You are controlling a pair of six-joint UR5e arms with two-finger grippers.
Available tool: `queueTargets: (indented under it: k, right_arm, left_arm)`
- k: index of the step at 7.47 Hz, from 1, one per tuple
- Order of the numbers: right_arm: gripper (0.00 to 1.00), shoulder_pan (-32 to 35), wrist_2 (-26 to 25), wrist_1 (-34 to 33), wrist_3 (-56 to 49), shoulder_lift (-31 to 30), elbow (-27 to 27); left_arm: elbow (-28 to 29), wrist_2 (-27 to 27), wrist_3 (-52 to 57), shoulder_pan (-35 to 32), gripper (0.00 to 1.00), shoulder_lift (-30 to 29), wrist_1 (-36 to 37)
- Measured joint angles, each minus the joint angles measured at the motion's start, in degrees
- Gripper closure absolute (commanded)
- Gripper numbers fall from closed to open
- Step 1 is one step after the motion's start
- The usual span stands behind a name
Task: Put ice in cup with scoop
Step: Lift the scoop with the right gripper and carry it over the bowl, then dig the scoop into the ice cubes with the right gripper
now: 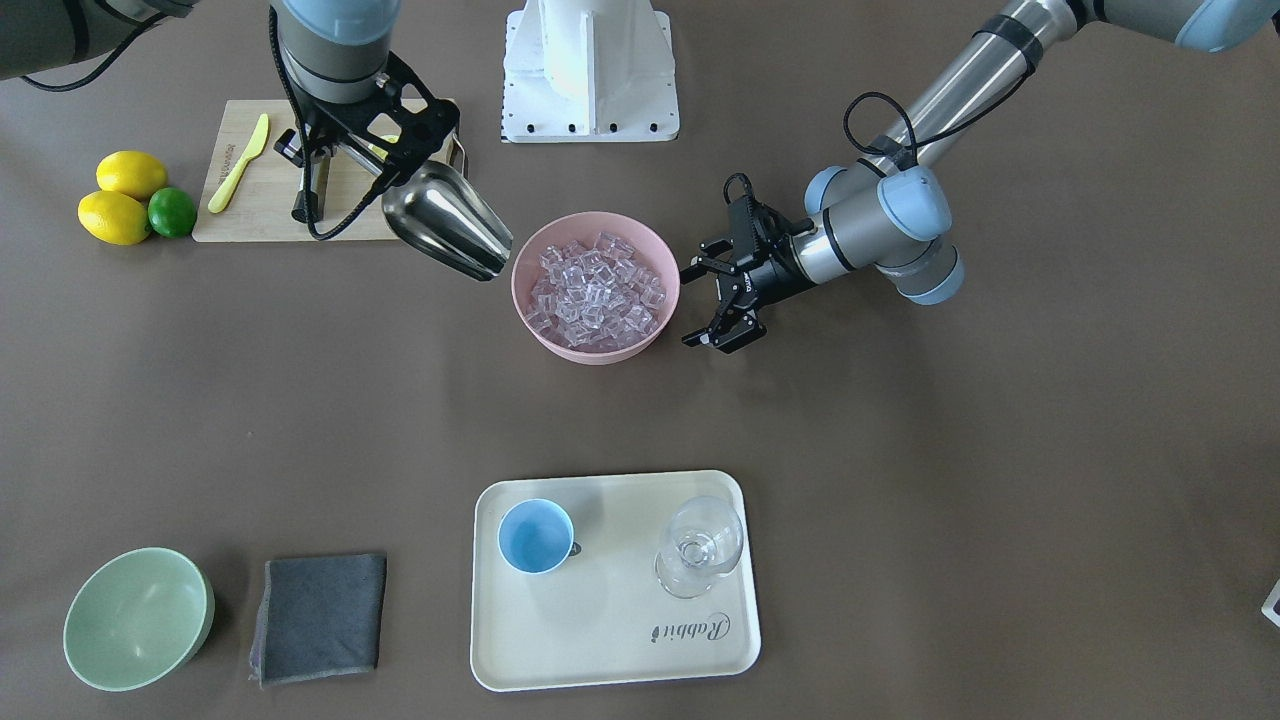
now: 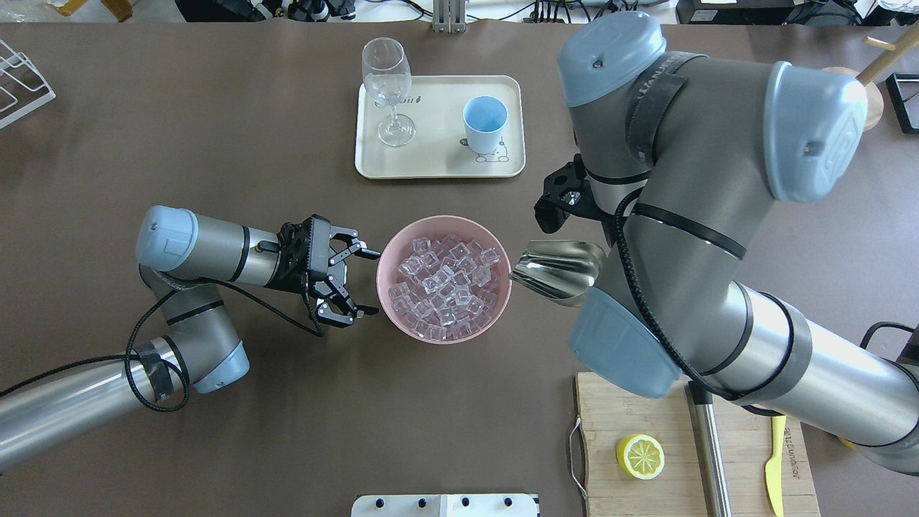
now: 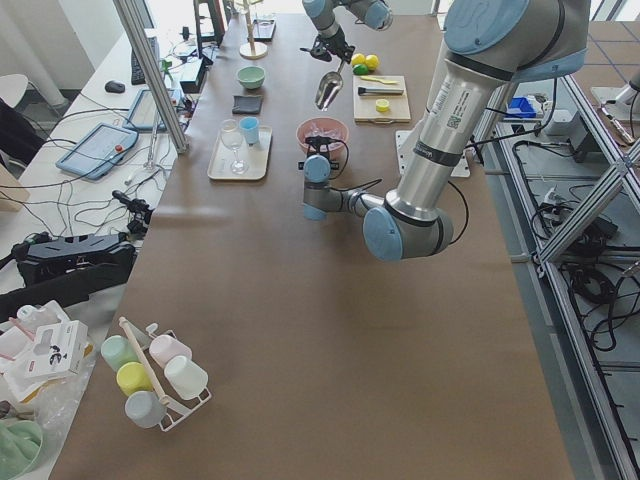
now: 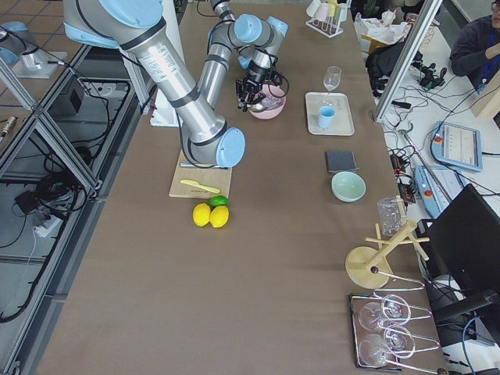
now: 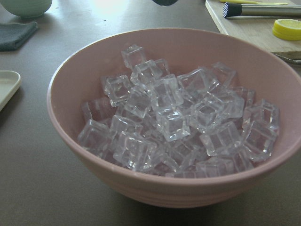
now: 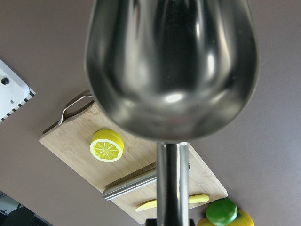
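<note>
The ice [image 1: 597,292] fills a pink bowl [image 1: 600,352] at mid-table; it also shows in the overhead view [image 2: 445,287] and the left wrist view [image 5: 174,122]. My right gripper [image 1: 395,160] is shut on the handle of the steel scoop [image 1: 445,230], held tilted above the table just beside the bowl's rim [image 2: 445,218]. No ice shows in the scoop [image 2: 560,269]. My left gripper [image 1: 722,305] is open and empty, close to the bowl's other side without touching it. The light-blue cup [image 1: 535,536] stands empty on a cream tray [image 1: 620,620].
A clear stemmed glass [image 1: 700,545] shares the tray. A cutting board [image 1: 280,200] with a yellow knife [image 1: 238,163], a lemon half [image 2: 640,457] and a steel cylinder [image 2: 707,445] lies under my right arm. Lemons and a lime [image 1: 130,200], a green bowl [image 1: 135,618] and a grey cloth [image 1: 320,617] lie beyond.
</note>
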Motion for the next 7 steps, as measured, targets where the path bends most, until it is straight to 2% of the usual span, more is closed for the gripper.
queueTargets:
  k: [3, 7]
  right_arm:
    - [1.0, -1.2, -1.14, -2.84, 0.06, 5.07, -5.36]
    - [1.0, -5.73, -4.29, -3.91, 0.94, 6.7, -8.58]
  left_arm:
    - [-0.32, -0.28, -1.71, -0.06, 0.02, -0.33, -0.02]
    - [-0.52, -0.41, -2.19, -0.08, 0.02, -0.15, -2.06]
